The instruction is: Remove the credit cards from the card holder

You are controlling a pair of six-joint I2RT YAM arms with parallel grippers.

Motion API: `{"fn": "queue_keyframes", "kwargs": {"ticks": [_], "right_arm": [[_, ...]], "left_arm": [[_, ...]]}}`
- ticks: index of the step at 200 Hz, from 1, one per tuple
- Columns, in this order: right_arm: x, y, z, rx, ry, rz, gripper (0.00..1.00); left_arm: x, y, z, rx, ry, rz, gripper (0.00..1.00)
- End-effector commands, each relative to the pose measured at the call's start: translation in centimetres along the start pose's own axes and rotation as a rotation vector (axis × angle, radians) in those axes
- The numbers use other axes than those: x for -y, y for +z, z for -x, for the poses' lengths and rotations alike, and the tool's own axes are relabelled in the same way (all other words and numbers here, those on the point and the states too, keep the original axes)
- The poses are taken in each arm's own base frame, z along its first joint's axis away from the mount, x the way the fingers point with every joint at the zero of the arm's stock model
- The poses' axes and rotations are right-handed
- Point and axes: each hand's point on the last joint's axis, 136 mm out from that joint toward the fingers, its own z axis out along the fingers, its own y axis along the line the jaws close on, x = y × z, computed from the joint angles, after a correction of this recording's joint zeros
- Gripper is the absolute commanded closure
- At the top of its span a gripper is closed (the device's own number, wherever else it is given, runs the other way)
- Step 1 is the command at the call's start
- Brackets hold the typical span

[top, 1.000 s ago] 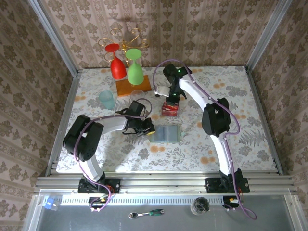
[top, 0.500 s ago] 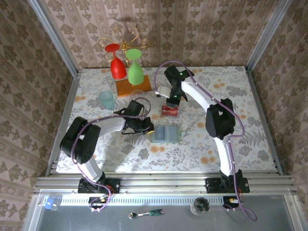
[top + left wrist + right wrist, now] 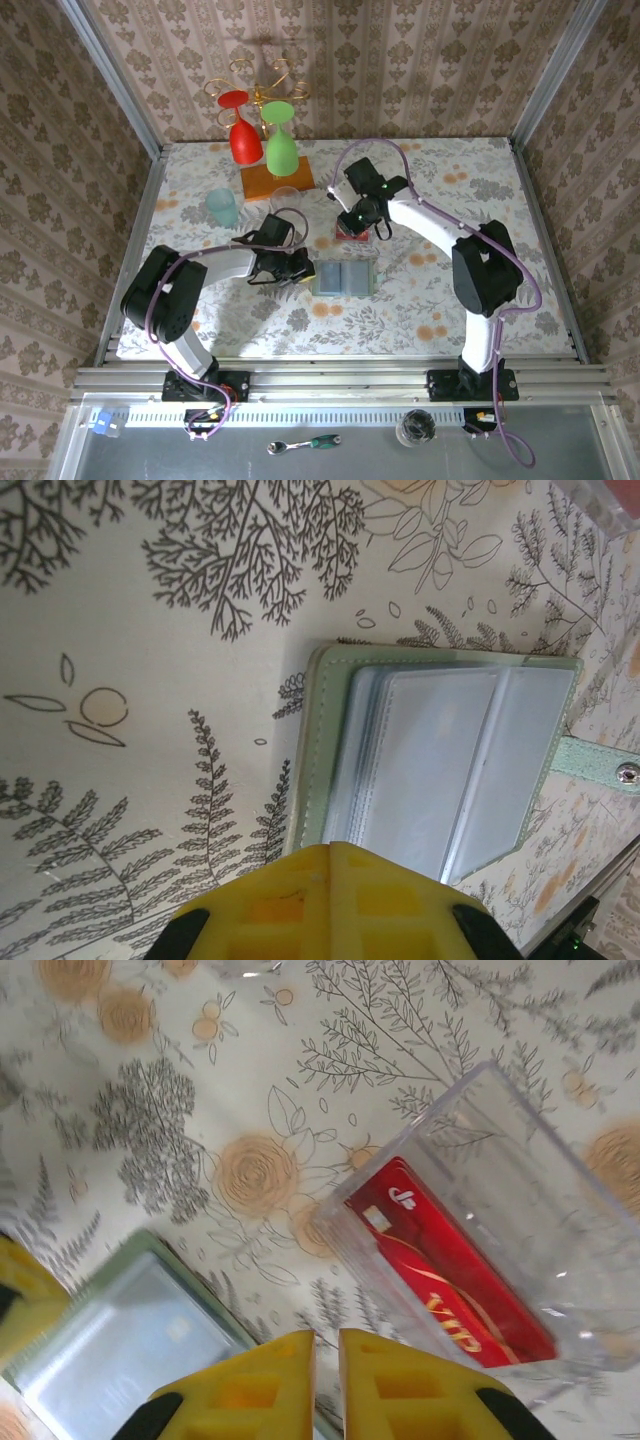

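- card holder (image 3: 345, 277) lies open and flat on the floral table (image 3: 460, 190), about mid-table, pocket panels facing up
- left wrist view: holder (image 3: 440, 770) has a sage-green border, bluish-grey clear pockets and a strap with a metal snap (image 3: 600, 765) sticking out of one side
- can't tell from the pockets whether any cards sit inside
- left gripper (image 3: 297, 268) is at the holder's left edge; left wrist view shows its yellow fingers (image 3: 330, 860) pressed together with nothing between them
- the fingertips overlap the holder's near edge; can't tell if they touch it
- right gripper (image 3: 358, 217) hangs over the clear plastic tray (image 3: 520, 1160), which is just beyond the holder on the far side, near it but apart
- right wrist view: right fingers (image 3: 325, 1345) are all but closed, a thin slit between them, nothing seen in the slit
- one red credit card (image 3: 440, 1275) lies flat inside the clear tray; from the top view it is a red patch (image 3: 350, 231) under the right gripper
- holder corner (image 3: 130, 1345) shows at lower left of the right wrist view
- far left of the table: red glass (image 3: 243, 135) and green glass (image 3: 281, 140) hang upside down on a gold rack, pale teal cup (image 3: 222, 208) near them
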Motion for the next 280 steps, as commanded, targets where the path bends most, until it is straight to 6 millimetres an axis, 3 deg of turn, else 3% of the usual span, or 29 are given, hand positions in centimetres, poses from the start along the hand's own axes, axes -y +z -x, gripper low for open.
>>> {"fn": "queue_keyframes", "kwargs": {"ticks": [1, 41, 107, 133, 237, 280], "right_arm": [[-1.1, -0.8, 1.3, 0.086, 0.233, 0.030, 0.89], [-3.2, -0.8, 0.9, 0.099, 0.307, 0.049, 0.91], [-4.3, -0.9, -0.7, 0.028, 0.472, 0.080, 0.96], [-5.1, -0.2, -2.5, -0.067, 0.519, 0.105, 0.98], [-7.9, 2.5, -6.1, -0.145, 0.631, 0.208, 0.80], [-8.9, 3.5, -7.1, -0.173, 0.677, 0.243, 0.79]], "left_arm": [[0.2, -0.4, 0.0, 0.011, 0.035, -0.015, 0.96], [-0.3, -0.2, -0.3, 0.000, 0.026, -0.005, 0.97], [-0.7, 0.7, -0.9, -0.021, 0.016, -0.014, 0.97], [-0.9, 0.8, -1.2, -0.028, 0.013, -0.011, 0.97], [-1.7, 1.2, -1.9, -0.033, -0.017, -0.001, 0.97], [-1.9, 1.3, -2.0, -0.033, -0.022, 0.001, 0.97]]}}
